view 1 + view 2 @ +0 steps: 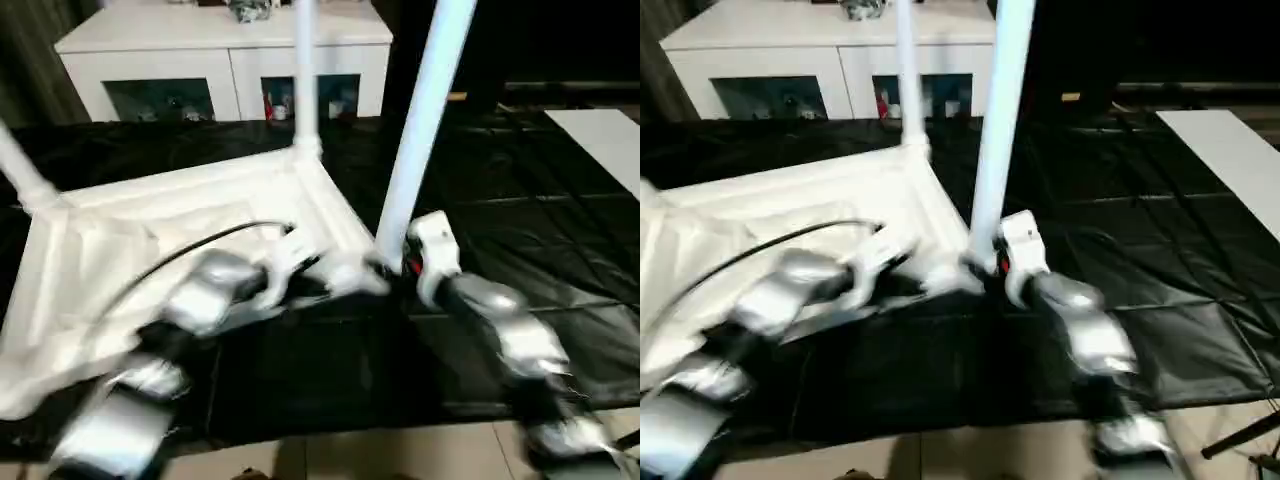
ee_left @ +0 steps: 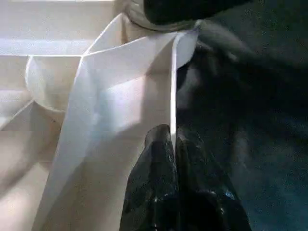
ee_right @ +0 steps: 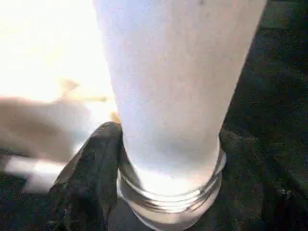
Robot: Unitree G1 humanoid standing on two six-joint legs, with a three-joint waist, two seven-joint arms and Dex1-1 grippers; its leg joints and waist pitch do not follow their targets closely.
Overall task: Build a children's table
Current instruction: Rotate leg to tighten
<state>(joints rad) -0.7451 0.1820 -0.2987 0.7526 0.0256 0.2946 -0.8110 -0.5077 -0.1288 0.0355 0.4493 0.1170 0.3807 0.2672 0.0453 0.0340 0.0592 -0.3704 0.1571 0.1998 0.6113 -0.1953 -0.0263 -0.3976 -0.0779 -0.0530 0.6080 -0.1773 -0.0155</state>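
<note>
A: From the head, where's the table?

B: The top [image 1: 190, 215] lies underside up on the black desk [image 1: 520, 230], legs rising from its corners. The right gripper [image 1: 400, 268] is at the near leg [image 1: 420, 120].

A: Left wrist?

B: The left gripper [image 2: 172, 144] is clamped on the top's thin edge.

A: Right wrist?

B: Its fingers [image 3: 91, 168] hug the leg's base just above the threaded end.

Bare black desk [image 1: 560, 270] lies open to the right. Left is blocked by the upturned table top [image 1: 150, 230], its upright legs [image 1: 420, 130] barring the middle.
</note>
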